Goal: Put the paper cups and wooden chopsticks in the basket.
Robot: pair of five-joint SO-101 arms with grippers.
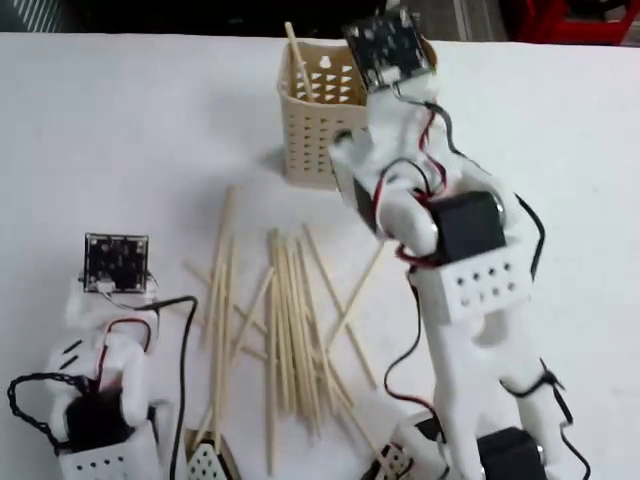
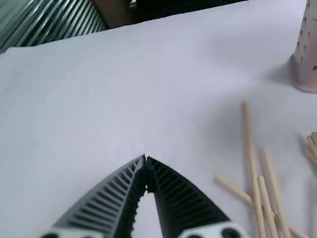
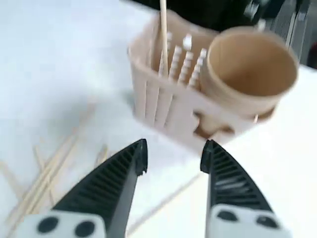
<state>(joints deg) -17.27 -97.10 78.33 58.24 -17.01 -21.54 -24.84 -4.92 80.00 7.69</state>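
Right claw (image 3: 174, 148), jaws apart and empty, hangs beside the basket (image 3: 163, 111) holding a paper cup (image 3: 247, 69) and one chopstick (image 3: 163, 34); remaining chopsticks (image 1: 285, 320) litter the worktop (image 1: 120, 130) near the left claw (image 2: 146, 158), closed, apparently idle.

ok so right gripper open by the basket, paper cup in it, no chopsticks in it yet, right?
No: one chopstick already stands in the basket, per the right wrist view. The right gripper is open by it and the paper cup is in.
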